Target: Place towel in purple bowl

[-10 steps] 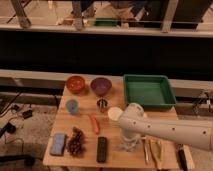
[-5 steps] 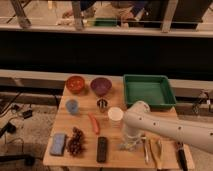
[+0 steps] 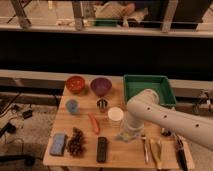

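The towel is a flat pale grey-blue rectangle lying at the front left corner of the wooden table. The purple bowl stands at the back of the table, right of a red-orange bowl. My white arm reaches in from the right, bends over the middle of the table and points down. My gripper hangs low over the table just right of a white cup. It is far to the right of the towel and in front of the purple bowl. I see nothing in it.
A green tray sits at the back right. A blue cup, a small metal object, an orange carrot, a brown cluster and a black bar lie across the left and middle. Hand tools lie at the front right.
My arm's bend has swung to the right and a little back, and the gripper has shifted slightly right. The towel and both bowls have not moved.
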Controlling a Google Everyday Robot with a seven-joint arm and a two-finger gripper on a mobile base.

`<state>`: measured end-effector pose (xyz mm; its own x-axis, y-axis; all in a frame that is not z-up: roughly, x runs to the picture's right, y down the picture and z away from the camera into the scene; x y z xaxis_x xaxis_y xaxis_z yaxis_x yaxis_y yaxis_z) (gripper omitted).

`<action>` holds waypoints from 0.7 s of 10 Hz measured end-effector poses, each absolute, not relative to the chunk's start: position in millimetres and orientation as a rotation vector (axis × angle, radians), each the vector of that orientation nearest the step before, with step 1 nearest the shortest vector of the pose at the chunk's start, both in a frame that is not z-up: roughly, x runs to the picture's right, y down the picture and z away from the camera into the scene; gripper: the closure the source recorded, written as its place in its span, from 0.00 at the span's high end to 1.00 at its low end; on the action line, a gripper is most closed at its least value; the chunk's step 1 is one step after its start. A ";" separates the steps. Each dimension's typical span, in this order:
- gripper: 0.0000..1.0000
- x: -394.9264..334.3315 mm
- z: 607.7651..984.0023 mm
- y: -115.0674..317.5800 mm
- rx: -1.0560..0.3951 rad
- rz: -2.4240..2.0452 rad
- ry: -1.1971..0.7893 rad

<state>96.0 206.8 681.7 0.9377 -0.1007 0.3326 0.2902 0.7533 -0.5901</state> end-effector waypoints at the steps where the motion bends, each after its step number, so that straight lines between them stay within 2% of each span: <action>1: 0.00 92.2 665.2 191.8 -0.663 -0.221 -0.307; 5: 0.00 69.4 587.8 129.1 -0.566 -0.250 -0.402; 7: 0.00 45.4 556.9 111.0 -0.517 -0.294 -0.456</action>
<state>45.4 111.0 556.9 0.8597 -0.1547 0.4867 0.3793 0.8316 -0.4057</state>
